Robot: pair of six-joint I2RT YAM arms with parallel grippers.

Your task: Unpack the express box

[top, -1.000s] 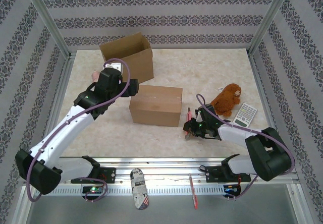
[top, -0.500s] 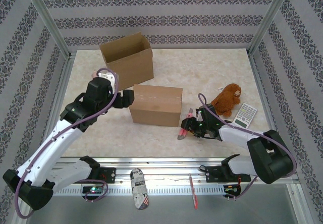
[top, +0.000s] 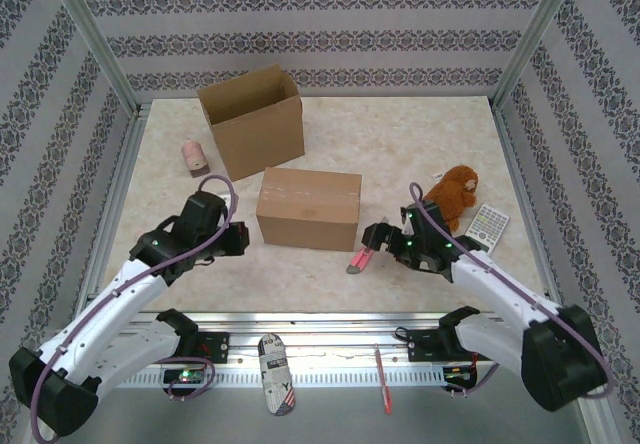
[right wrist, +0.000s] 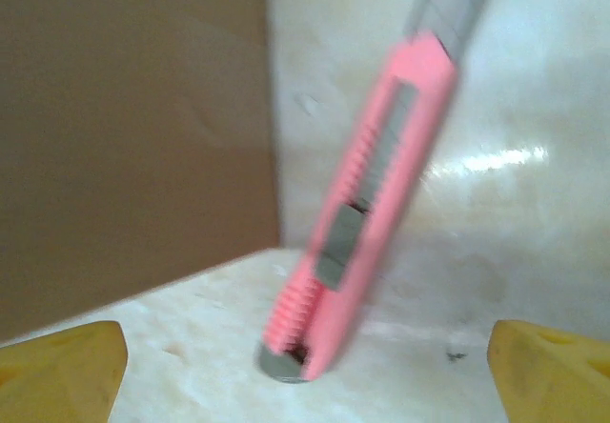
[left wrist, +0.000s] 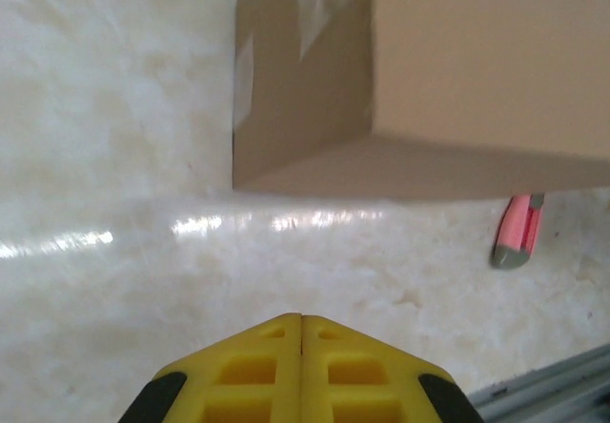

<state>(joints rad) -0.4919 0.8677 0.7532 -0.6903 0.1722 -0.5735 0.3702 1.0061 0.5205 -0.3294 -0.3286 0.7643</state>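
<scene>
The closed brown express box (top: 308, 207) lies mid-table, its near left corner visible in the left wrist view (left wrist: 429, 61). My left gripper (top: 242, 236) hovers just left of it, its yellow fingers (left wrist: 302, 347) shut on nothing. A pink utility knife (top: 362, 259) lies on the table by the box's near right corner. My right gripper (top: 374, 236) stands open right over it. In the right wrist view the knife (right wrist: 367, 213) lies loose between the wide-spread fingertips (right wrist: 57, 366), next to the box wall (right wrist: 133, 128).
An open cardboard box (top: 252, 119) stands at the back, a pink roll (top: 194, 155) to its left. A brown plush toy (top: 452, 194) and a calculator (top: 485, 226) lie at the right. The metal rail (top: 320, 329) runs along the near edge.
My left arm drew back from the box towards the near left and its gripper shut. My right gripper opened and let the knife go; it now lies on the table.
</scene>
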